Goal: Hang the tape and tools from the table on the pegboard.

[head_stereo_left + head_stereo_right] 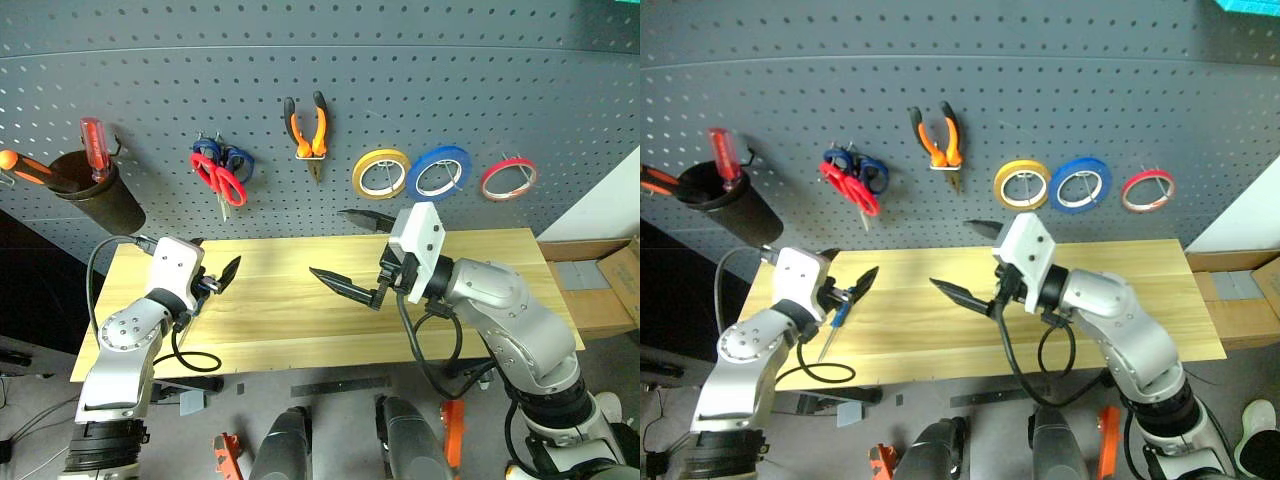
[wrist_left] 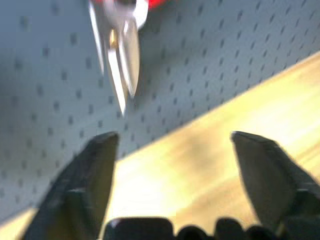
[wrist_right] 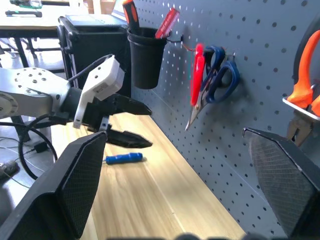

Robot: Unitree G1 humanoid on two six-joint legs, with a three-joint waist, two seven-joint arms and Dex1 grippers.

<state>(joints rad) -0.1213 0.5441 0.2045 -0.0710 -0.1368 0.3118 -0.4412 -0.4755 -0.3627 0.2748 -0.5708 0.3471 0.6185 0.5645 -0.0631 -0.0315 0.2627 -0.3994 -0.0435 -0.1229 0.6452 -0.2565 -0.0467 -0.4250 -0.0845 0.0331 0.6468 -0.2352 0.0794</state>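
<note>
On the pegboard (image 1: 450,90) hang the red tape ring (image 1: 508,178), the orange-and-black pliers (image 1: 307,125) and the red-looped scissors (image 1: 218,178). The blue-handled screwdriver (image 1: 835,322) lies on the wooden table (image 1: 480,260) near its left end. My left gripper (image 1: 215,257) hovers just above it, open and empty, pointing at the board under the scissors' blades (image 2: 120,65). My right gripper (image 1: 350,250) is open and empty over the table's middle. It points left toward the left gripper (image 3: 142,125) and the screwdriver (image 3: 123,158).
Blue-looped scissors (image 1: 237,160) hang behind the red ones. A yellow roll (image 1: 380,172) and a blue roll (image 1: 438,170) hang beside the red ring. A black cup (image 1: 95,195) at the board's left holds a red screwdriver (image 1: 95,148). A cardboard box (image 1: 600,280) sits past the table's right end.
</note>
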